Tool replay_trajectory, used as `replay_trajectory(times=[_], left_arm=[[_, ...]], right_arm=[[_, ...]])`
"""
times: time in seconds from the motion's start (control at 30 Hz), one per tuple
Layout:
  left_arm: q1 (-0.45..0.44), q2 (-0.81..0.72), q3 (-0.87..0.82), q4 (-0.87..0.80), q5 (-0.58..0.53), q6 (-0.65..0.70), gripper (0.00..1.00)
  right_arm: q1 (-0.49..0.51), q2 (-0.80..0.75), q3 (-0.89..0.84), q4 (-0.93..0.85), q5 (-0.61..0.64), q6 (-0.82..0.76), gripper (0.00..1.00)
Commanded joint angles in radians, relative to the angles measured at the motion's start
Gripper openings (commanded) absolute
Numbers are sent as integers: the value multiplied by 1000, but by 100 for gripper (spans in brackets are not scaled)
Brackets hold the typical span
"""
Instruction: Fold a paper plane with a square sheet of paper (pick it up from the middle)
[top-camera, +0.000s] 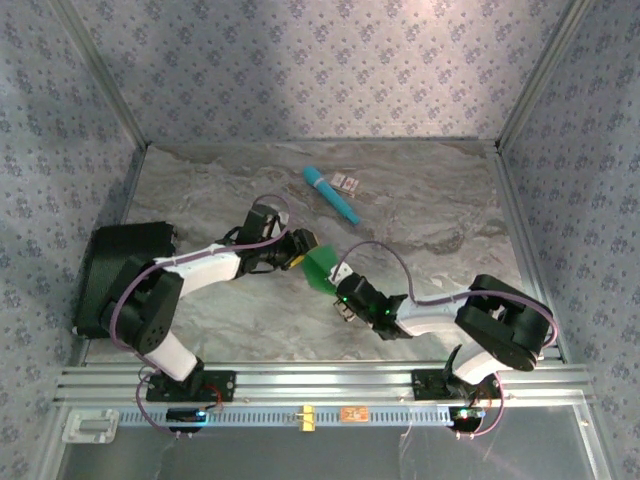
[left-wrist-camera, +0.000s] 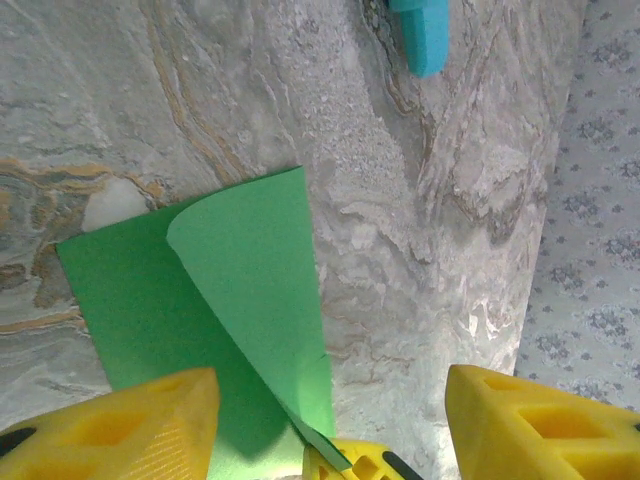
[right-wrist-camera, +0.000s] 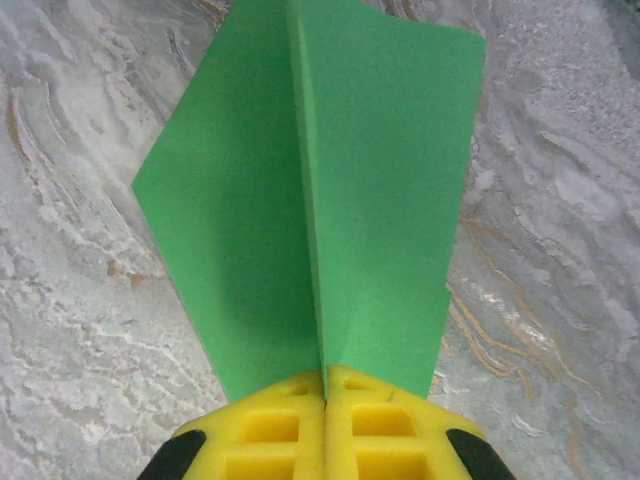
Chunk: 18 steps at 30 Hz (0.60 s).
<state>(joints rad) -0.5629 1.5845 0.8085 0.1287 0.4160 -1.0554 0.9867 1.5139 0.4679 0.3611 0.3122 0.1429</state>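
The square sheet of paper (right-wrist-camera: 300, 200) is bright green and folded along a centre crease, with two flaps spreading out from it. My right gripper (right-wrist-camera: 325, 385) is shut on the crease at the sheet's near end and holds it just above the marble table. In the top view the paper (top-camera: 320, 266) hangs between the two grippers, the right gripper (top-camera: 336, 284) at its lower right. My left gripper (left-wrist-camera: 328, 392) is open, its yellow fingers (left-wrist-camera: 120, 425) wide apart on either side of the paper's (left-wrist-camera: 240, 280) lower corner, gripping nothing. The left gripper (top-camera: 300, 252) sits at the paper's left edge.
A teal cylindrical stick (top-camera: 332, 194) lies farther back on the table, its end showing in the left wrist view (left-wrist-camera: 422, 30). A small patterned card (top-camera: 345, 182) lies beside it. A black block (top-camera: 120, 275) sits at the table's left edge. Metal rails frame the table.
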Motion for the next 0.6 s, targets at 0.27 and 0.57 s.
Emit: replay_trajectory(times=[0.27, 0.57], left_arm=[[9, -37, -22, -22, -16, 18, 61], [8, -24, -16, -21, -13, 18, 59]], right_arm=[[-125, -12, -24, 68, -312, 113, 5], [-220, -2, 21, 13, -531, 193, 5]])
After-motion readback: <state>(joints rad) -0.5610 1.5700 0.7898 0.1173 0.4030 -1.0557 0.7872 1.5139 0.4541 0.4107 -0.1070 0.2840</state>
